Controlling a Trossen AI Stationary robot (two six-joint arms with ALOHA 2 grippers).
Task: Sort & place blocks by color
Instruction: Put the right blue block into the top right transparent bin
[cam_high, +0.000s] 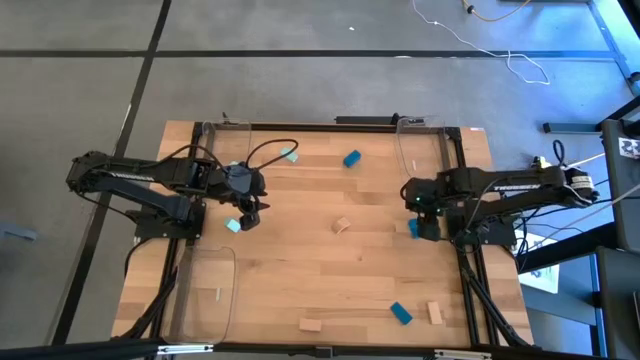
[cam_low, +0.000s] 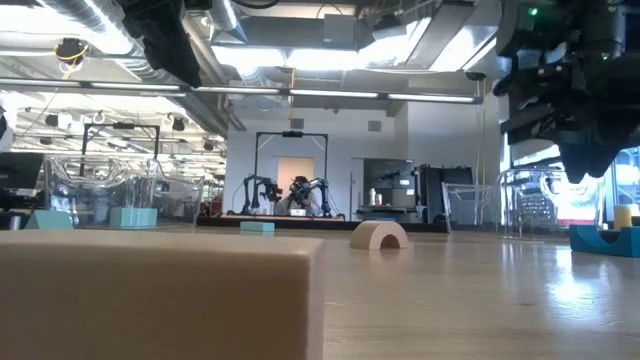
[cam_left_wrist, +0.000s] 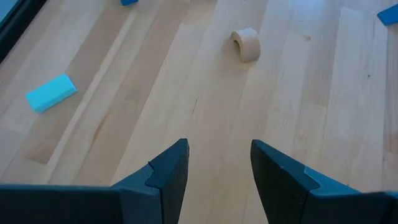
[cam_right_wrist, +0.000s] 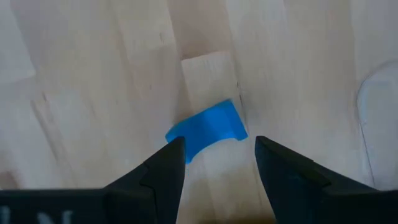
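Blue fills the gap ahead of your right end effector (cam_right_wrist: 214, 165): a deep blue block (cam_right_wrist: 208, 130) lies on the worktop (cam_high: 330, 270) just beyond the fingertips, and the jaws stand open with nothing between them. The block's long axis runs slantwise across the line between the two fingers rather than squarely along it, so I judge you would need a slight wrist turn before closing.

Your left end effector (cam_left_wrist: 217, 168) hangs open and empty too; measured from the blue block, it sits well apart across the worktop, with a mint-teal block (cam_left_wrist: 51, 93) off to one side of its fingers and a wooden arch block (cam_left_wrist: 246, 43) farther ahead.

Your right arm is plainly the nearer one to the blue block. Other blocks lie scattered across the worktop, well away from it.
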